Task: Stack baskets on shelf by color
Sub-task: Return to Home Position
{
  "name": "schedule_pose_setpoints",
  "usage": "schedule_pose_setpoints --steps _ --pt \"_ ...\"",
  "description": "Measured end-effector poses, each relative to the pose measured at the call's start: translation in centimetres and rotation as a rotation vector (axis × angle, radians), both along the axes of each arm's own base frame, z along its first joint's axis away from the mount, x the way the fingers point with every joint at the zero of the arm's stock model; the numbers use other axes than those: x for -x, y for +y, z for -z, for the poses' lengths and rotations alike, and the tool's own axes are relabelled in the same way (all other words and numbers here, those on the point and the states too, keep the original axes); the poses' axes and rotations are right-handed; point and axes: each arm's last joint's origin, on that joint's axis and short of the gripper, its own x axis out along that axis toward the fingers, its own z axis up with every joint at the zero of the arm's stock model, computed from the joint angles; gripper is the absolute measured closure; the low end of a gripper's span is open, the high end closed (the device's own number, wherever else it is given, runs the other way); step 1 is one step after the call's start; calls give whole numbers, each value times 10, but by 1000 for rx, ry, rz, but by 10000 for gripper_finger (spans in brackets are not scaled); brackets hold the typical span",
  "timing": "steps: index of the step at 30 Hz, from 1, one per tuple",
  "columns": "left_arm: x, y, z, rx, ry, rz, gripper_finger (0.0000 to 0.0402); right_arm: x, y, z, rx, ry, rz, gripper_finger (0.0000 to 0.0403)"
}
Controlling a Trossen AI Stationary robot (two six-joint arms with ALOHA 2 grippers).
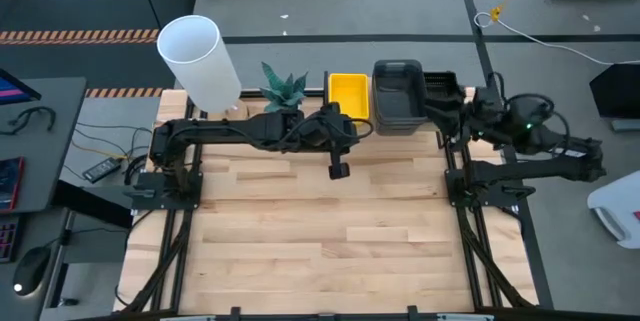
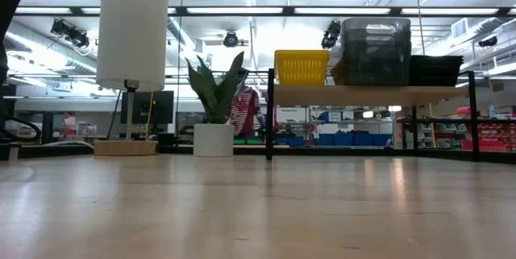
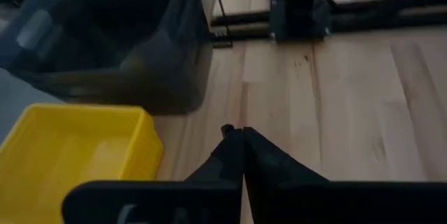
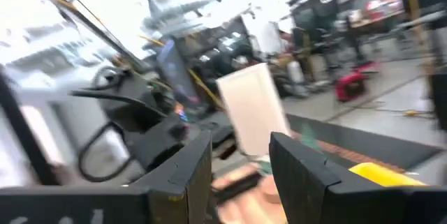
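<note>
The shelf (image 2: 367, 94) stands at the table's far edge. On its board, from left to right, sit a yellow basket (image 1: 348, 94), a taller stack of grey baskets (image 1: 397, 96) and the black baskets (image 2: 435, 69). My left gripper (image 3: 241, 135) is shut on nothing. It hangs above the table just in front of the yellow basket (image 3: 73, 154), with the grey stack (image 3: 112, 42) farther off. My right gripper (image 4: 241, 161) is open with nothing between its fingers. It is drawn back high over its own base at the table's right (image 1: 470, 113).
A white cylinder lamp (image 1: 200, 61) and a small potted plant (image 1: 283, 89) stand at the far left beside the shelf. The wooden tabletop (image 1: 320, 231) spreads bare toward the near edge. A person in red (image 2: 243, 110) shows far behind the table.
</note>
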Motion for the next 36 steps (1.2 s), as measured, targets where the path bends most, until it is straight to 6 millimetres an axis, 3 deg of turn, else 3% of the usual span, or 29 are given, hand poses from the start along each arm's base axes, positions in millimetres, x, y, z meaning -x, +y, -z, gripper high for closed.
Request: schedule_pose_setpoints --steps 8,16,21,30,36 --pt "18 -4 -14 16 24 0 397 6 7 50 -74 -260 -257 269" --pt "43 -1 -40 36 -23 -22 395 15 8 90 -89 -438 -319 297" --pt "56 -2 -61 105 -134 -22 398 9 7 117 -162 -387 -313 328" --pt "87 -7 -98 167 -294 4 398 0 5 144 -221 -312 -277 393" --pt "124 -7 -131 172 -429 10 389 -4 5 160 -241 -254 -269 385"
